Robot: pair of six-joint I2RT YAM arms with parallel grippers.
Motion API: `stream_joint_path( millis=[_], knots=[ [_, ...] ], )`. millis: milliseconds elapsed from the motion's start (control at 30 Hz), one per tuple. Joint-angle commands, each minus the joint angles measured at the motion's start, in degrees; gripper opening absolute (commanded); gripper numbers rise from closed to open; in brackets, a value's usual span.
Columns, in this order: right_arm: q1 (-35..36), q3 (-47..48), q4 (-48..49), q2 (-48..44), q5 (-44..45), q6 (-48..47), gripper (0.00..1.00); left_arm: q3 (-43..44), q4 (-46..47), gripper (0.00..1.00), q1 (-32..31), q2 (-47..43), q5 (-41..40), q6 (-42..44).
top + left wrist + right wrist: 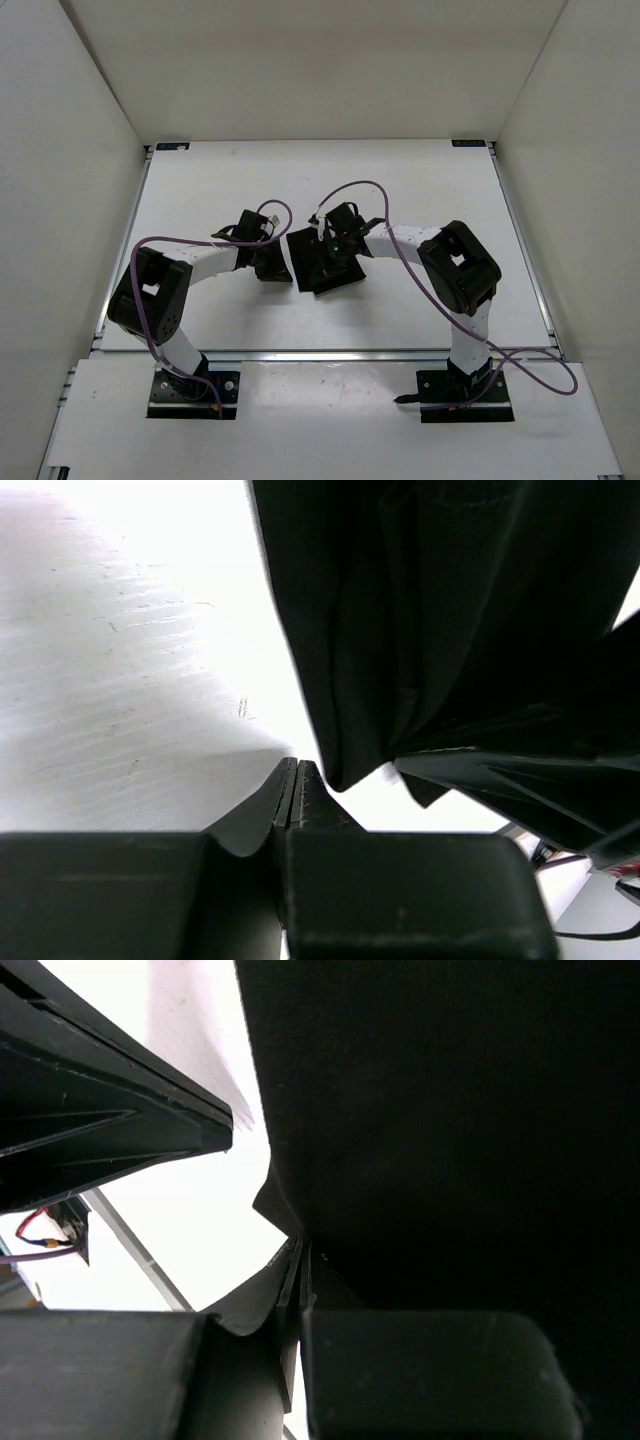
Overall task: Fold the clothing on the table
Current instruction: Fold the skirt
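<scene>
Where both arms meet at the middle of the bench (pixel 430 190), the black clothing (pixel 318 262) sits bunched between them. Left pincer (pixel 297 772) clenched, tips together, the cloth's lower edge just beside them; caught or not, cannot tell. Right pincer (pixel 303 1250) clenched on the clothing, fabric running into its tips
</scene>
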Motion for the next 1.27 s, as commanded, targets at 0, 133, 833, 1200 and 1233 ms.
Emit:
stream_joint_path(
  millis=[0, 133, 833, 1200, 1233],
  knots=[
    [0.7, -1.0, 6.8, 0.8, -1.2, 1.2, 0.00, 1.5, 0.1, 0.03, 0.3, -1.0, 0.7, 0.5],
    [-0.9, 0.1, 6.2, -0.6, -1.4, 1.7, 0.00, 4.5, -2.2, 0.07, 0.5, -0.3, 1.0, 1.7],
    [-23.1, -14.5, -2.8, -38.6, 18.0, -6.9, 0.97, 8.6, -14.7, 0.98, 2.9, -15.8, -14.8, 14.0],
    [-27.7, -23.2, -3.0, -39.6, 16.0, -8.2, 0.99, 2.2, -18.5, 0.99, 4.3, -24.1, -18.6, 15.3],
    [-27.6, -23.9, -2.9, -40.2, 15.6, -8.4, 0.99, 2.2, -19.0, 0.99, 5.1, -24.3, -18.9, 15.5]
  ],
)
